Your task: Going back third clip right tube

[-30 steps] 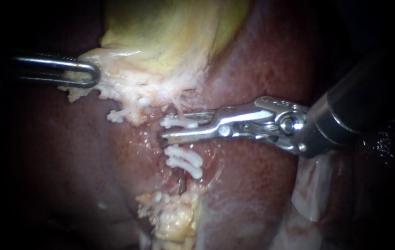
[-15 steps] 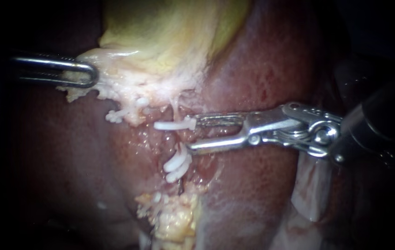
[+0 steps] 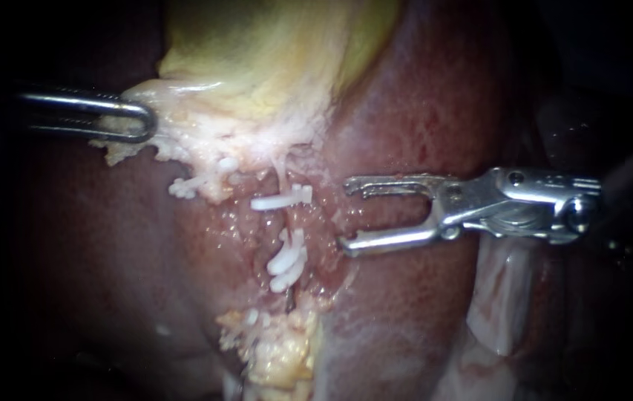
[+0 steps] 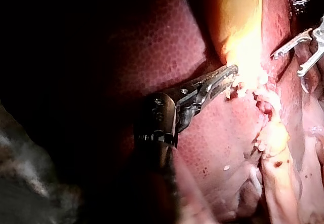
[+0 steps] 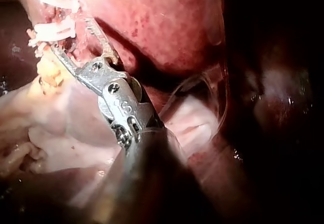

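Letters like "IS" on the right instrument's metal wrist, no other text made out in any view

The right instrument (image 3: 346,215) reaches in level from the right, its two slim jaws parted in a wide gap and gripping nothing, tips pointing left. Its metal wrist joint shows just behind them, with the dark shaft beyond. The left instrument (image 3: 145,122) also lies level, entering from the far left, its jaws closed flat on a rim of pale tissue (image 3: 182,130), its shaft mostly lost in shadow.
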`<state>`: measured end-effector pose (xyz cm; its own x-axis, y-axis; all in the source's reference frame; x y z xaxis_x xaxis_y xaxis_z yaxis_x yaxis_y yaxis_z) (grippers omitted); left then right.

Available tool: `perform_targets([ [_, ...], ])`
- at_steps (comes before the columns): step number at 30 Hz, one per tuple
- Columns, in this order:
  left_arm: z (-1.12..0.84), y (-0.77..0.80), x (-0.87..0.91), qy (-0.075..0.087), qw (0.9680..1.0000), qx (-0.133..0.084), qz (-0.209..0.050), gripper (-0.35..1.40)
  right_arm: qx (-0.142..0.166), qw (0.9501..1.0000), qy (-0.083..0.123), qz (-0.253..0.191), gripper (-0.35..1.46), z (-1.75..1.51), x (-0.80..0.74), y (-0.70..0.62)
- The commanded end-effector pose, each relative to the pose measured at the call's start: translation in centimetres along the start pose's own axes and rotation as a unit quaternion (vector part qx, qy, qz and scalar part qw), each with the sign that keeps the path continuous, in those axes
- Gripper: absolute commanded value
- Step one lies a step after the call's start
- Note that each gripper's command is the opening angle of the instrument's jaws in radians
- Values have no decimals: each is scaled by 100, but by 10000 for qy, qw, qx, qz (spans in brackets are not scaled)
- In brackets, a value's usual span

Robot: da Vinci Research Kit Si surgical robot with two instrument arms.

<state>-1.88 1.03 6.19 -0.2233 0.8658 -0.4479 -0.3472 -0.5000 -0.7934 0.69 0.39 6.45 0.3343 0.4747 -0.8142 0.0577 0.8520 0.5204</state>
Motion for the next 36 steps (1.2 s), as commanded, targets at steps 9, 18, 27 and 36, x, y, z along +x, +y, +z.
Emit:
perform_targets([
  [9, 1, -1, 0, -1, 10000, 0, 3, -35, 78, 9980, -401, -476, 50, -30, 16, -8],
  [18, 23, -10, -11, 26, 10000, 55, 40, -35, 120, 9976, -395, -559, 50, -41, 19, -13],
  [27, 51, -26, -25, -5, 10000, -16, 92, -35, 122, 9976, -395, -560, 50, -42, 19, -13],
  [36, 53, -24, -24, -17, 9999, -43, 93, -35, 108, 9976, -396, -562, 50, -42, 19, -13],
])
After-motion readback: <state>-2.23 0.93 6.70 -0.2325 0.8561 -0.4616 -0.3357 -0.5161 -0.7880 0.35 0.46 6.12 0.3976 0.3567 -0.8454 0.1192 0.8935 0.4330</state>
